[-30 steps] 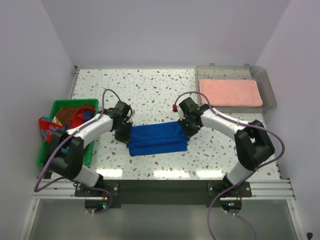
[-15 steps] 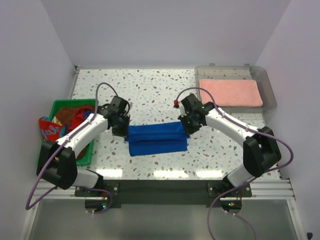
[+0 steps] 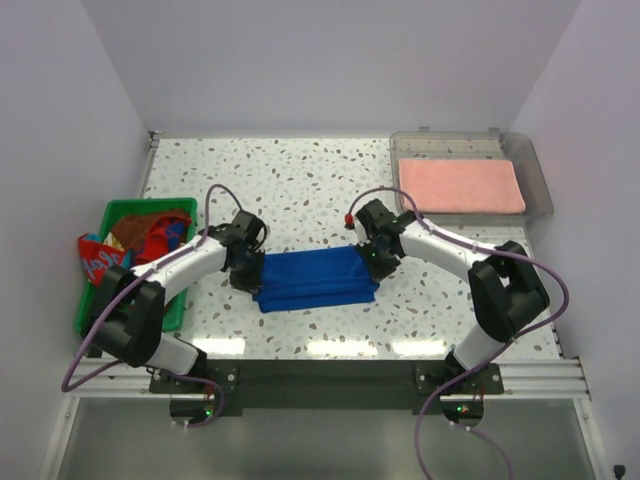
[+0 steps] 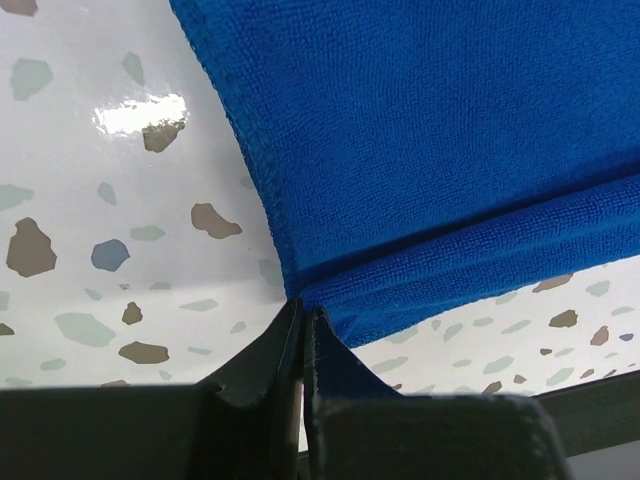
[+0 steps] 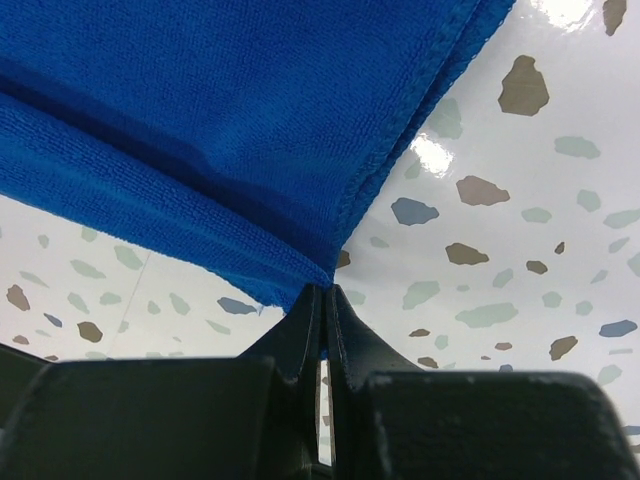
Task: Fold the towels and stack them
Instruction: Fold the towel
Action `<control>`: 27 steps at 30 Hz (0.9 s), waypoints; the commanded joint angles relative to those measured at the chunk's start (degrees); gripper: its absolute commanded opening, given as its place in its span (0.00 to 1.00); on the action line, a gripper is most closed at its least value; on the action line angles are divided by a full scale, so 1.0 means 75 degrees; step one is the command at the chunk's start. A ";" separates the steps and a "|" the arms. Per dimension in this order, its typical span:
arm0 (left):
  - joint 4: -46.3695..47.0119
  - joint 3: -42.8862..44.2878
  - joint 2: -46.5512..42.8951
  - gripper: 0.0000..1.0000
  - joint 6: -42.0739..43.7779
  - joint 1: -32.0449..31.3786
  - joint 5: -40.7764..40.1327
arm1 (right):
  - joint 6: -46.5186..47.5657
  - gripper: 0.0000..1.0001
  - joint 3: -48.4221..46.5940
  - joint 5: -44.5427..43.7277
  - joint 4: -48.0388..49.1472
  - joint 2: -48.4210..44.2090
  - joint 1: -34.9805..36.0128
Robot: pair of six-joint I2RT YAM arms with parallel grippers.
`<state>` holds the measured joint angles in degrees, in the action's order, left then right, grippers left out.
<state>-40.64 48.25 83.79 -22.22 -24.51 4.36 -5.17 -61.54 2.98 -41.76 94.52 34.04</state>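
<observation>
A plain royal blue towel [image 3: 315, 278] lies folded in the middle of the table. My left gripper [image 3: 254, 272] is shut on its left corner, and the cloth meets the closed tips in the left wrist view [image 4: 300, 305]. My right gripper [image 3: 372, 260] is shut on the right corner, with the hem pinched between the tips in the right wrist view [image 5: 328, 288]. The blue towel [image 4: 430, 130] [image 5: 200, 100] shows two layers in both wrist views. A salmon pink towel [image 3: 460, 186] lies folded flat at the back right. More towels, one red with blue pattern [image 3: 97, 262], are bunched at the left.
The pink towel rests in a clear plastic tray [image 3: 537, 170] at the back right corner. A green plastic basket [image 3: 120, 208] at the left edge holds the bunched towels. White walls close in both sides and the back of the speckled table [image 3: 300, 180].
Both grippers pulled the blue towel's ends outward and a little away half a second ago. They have now come back toward the near side.
</observation>
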 commanded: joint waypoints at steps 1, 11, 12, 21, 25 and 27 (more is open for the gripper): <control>0.0227 -0.0222 -0.0027 0.09 -0.0178 -0.0013 -0.0136 | 0.0010 0.00 0.0130 -0.0246 -0.0046 0.0053 0.0031; 0.0251 -0.0316 -0.0635 0.27 -0.0342 -0.0048 -0.0019 | -0.0166 0.20 0.0166 0.0070 -0.0081 -0.0262 0.0289; 0.0239 -0.0339 -0.0880 0.31 -0.0435 -0.0036 0.0028 | -0.0189 0.22 0.0178 0.0094 -0.0127 -0.0379 0.0312; 0.0275 -0.0995 -0.3166 0.70 -0.1489 -0.0072 0.0660 | -0.0728 0.32 0.0798 0.0493 -0.0127 -0.1375 0.1167; 0.0157 -0.1031 -0.4081 0.74 -0.1795 -0.0083 0.0707 | -0.1032 0.35 0.0986 0.0586 -0.0233 -0.2043 0.1566; 0.0146 -0.0984 -0.4339 0.74 -0.1865 -0.0083 0.0742 | -0.1092 0.36 0.0986 0.0552 -0.0303 -0.2383 0.1590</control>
<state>-39.35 40.73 53.32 -33.12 -24.88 8.12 -10.74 -54.17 6.13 -43.03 80.58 45.76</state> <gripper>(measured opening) 0.737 0.357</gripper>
